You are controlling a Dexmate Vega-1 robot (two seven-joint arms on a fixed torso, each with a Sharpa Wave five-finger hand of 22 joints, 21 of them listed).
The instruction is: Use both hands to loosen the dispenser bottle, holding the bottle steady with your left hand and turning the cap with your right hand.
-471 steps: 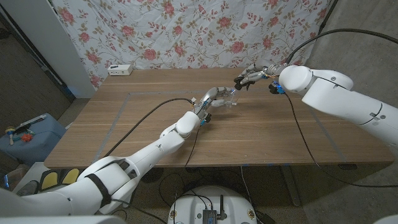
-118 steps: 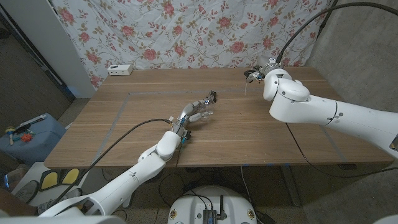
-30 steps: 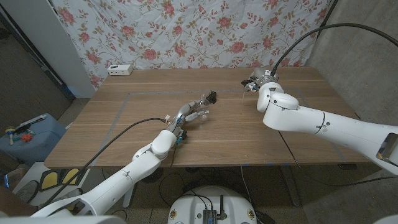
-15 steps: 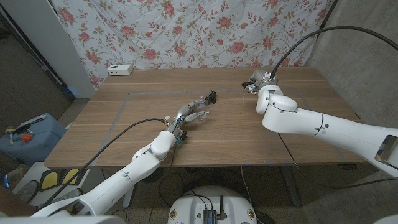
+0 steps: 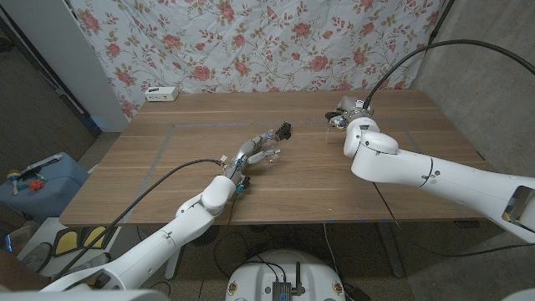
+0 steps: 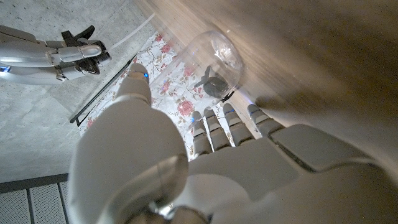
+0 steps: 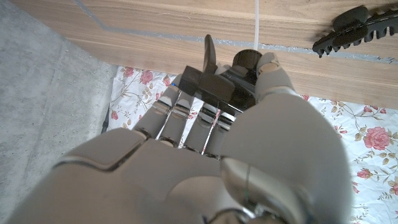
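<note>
My left hand point(image 5: 255, 152) reaches to the middle of the wooden table point(image 5: 167, 176) and holds the clear bottle point(image 5: 271, 144) between thumb and fingers. In the left wrist view the bottle point(image 6: 211, 62) shows as a clear round shape beyond my left hand point(image 6: 249, 168). My right hand point(image 5: 349, 111) is a short way off, just right of the table's middle and toward the back. It grips the black pump cap point(image 7: 217, 84), whose thin white tube point(image 7: 257, 18) points at the table. The cap is off the bottle. My right hand point(image 6: 74, 53) is also visible in the left wrist view.
A small black ridged object point(image 5: 286, 130) sits just beyond the bottle and shows in the right wrist view point(image 7: 348, 28). A white power strip point(image 5: 161, 93) lies at the back left edge. A floral cloth hangs behind. Thin lines mark the tabletop.
Since the oldest frame the hands have drawn apart: the cap has left the bottle with my right hand, and my left hand carried the bottle leftward. Over the last second almost nothing moved.
</note>
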